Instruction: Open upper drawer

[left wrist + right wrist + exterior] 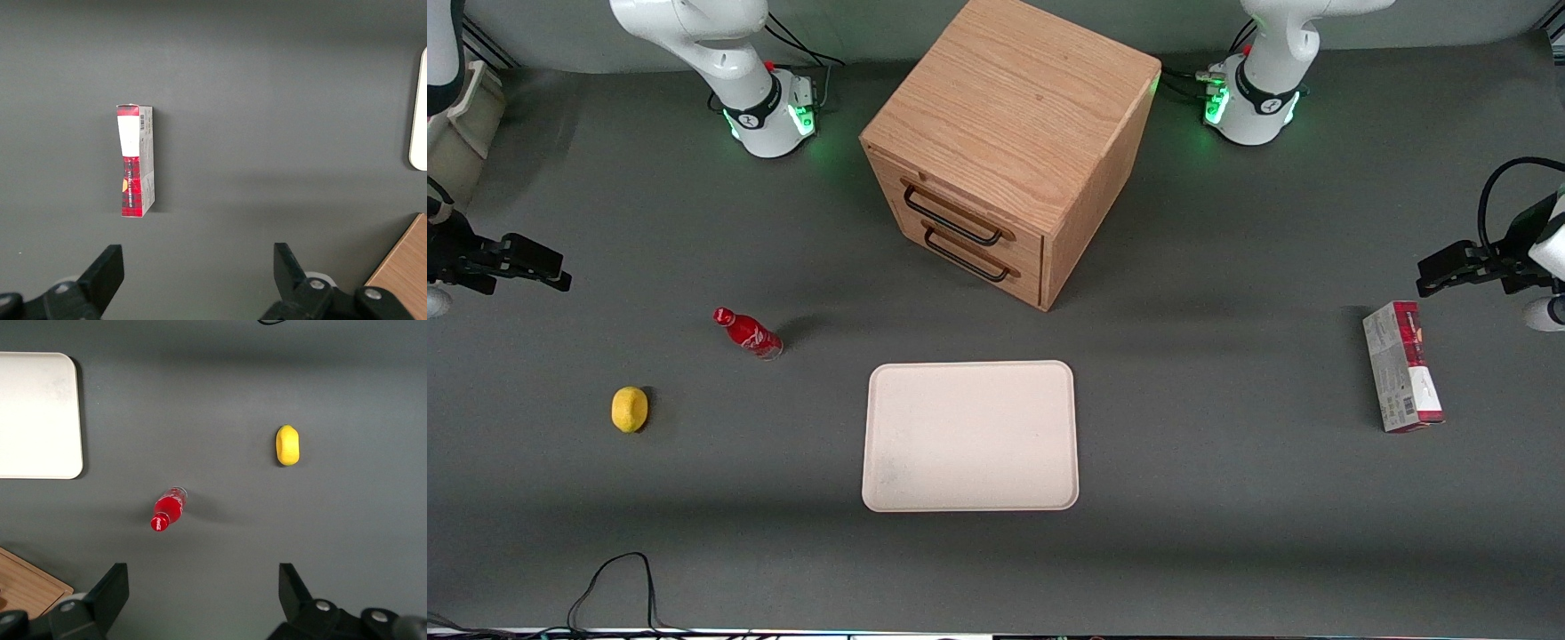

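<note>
The wooden cabinet (pixel 1005 133) stands at the middle of the table's back, turned at an angle. Its upper drawer (pixel 983 206) is shut, with a long thin black bar handle (pixel 951 220). The matching lower drawer (pixel 1024 281) under it is shut too. My right gripper (pixel 556 269) hovers at the working arm's end of the table, well away from the cabinet, open and empty. In the right wrist view the gripper (pixel 203 577) is wide open over bare mat, and a corner of the cabinet (pixel 27 587) shows.
A red bottle (pixel 749 332) (pixel 167 510) and a yellow lemon (pixel 630 409) (pixel 287 445) lie between the gripper and the cream tray (pixel 969 373). The tray lies nearer the camera than the cabinet. A red-and-white box (pixel 1400 378) lies toward the parked arm's end.
</note>
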Tool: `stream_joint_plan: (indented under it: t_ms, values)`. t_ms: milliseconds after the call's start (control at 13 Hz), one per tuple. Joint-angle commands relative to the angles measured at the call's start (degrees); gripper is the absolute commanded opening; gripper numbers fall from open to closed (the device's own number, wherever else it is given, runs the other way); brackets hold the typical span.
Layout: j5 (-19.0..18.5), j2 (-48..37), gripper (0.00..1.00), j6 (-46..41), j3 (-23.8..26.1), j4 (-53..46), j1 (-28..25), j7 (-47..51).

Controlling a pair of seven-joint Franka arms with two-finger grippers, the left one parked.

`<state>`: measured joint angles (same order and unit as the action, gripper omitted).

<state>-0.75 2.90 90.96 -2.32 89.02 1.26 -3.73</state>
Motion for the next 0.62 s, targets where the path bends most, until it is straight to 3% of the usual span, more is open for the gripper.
stream_joint_plan:
  t_ms: [0,308,538]
  values:
    - [-0.6,-0.3,1.00,-1.2,-0.8,-1.0,-1.1,1.0]
    - [-0.2,1.1,1.00,-1.1,-0.3,-2.4,-1.2,0.3]
    - [2.3,2.2,1.00,-1.1,0.2,-3.4,-5.0,0.2]
